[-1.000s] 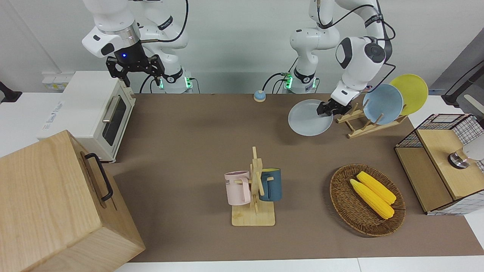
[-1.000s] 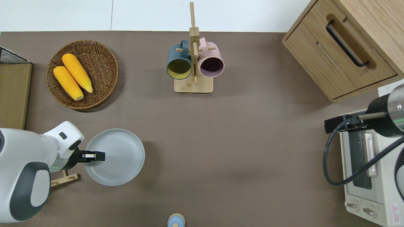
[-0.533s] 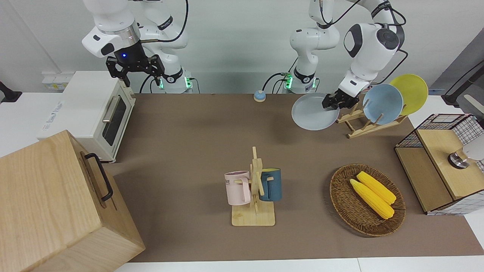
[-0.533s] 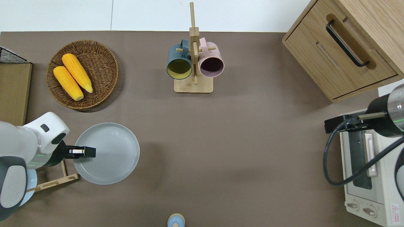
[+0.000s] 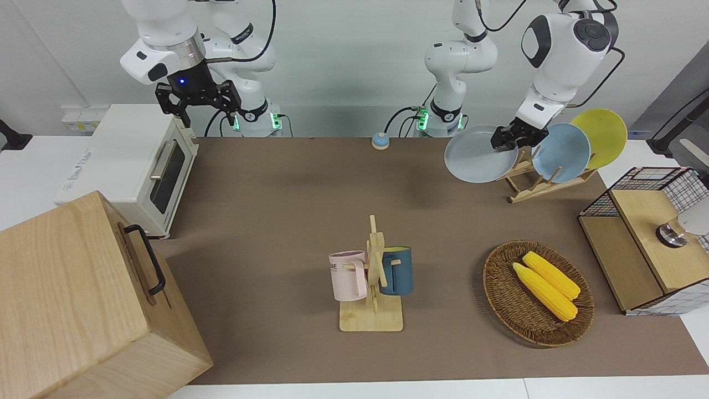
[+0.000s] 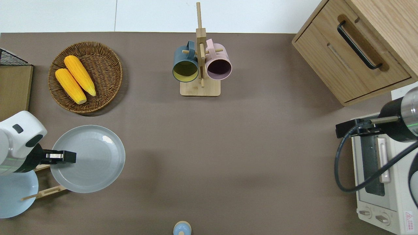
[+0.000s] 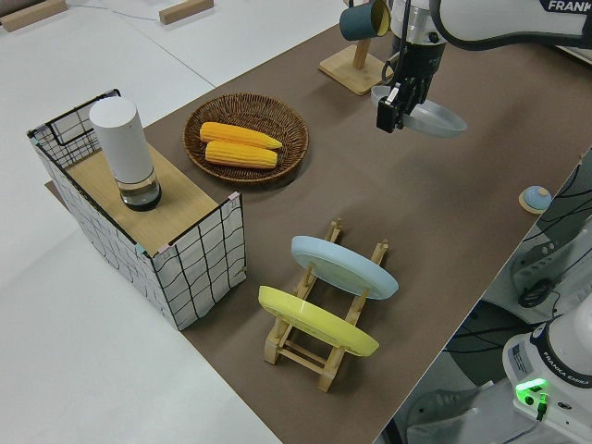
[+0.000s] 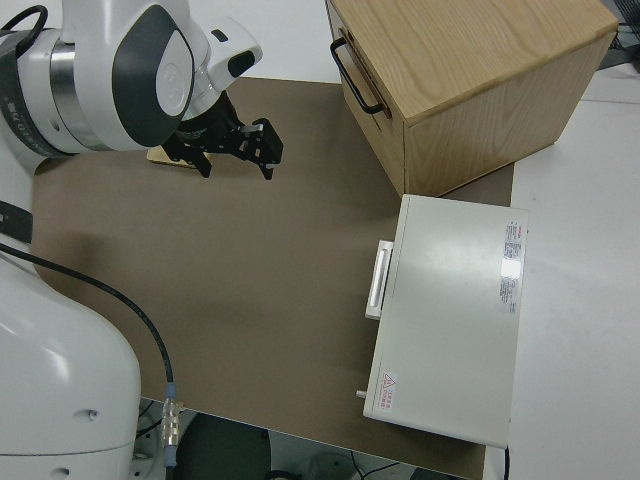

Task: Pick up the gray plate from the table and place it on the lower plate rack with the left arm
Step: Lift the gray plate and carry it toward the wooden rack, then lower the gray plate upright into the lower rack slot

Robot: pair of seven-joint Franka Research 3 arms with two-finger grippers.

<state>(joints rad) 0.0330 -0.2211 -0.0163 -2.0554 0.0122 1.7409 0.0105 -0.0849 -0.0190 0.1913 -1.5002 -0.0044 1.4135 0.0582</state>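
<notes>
Left gripper (image 6: pixel 63 156) clamped on rim of gray plate (image 6: pixel 89 160), held in air, tilted, over the end of the plate rack (image 5: pixel 532 180) nearest the table middle. Rack slots carrying light blue plate (image 5: pixel 560 152) and yellow plate (image 5: pixel 601 136), leaning. Brown mat on table (image 6: pixel 248 147), white at edges, pale wall above. Versus half a second ago: plate carried higher and closer to rack, now overlapping its rails. Open mat toward centre; corn basket (image 6: pixel 98 65) near, mug stand (image 6: pixel 200 65) well apart. Right gripper (image 5: pixel 195 102) parked, fingers spread.
</notes>
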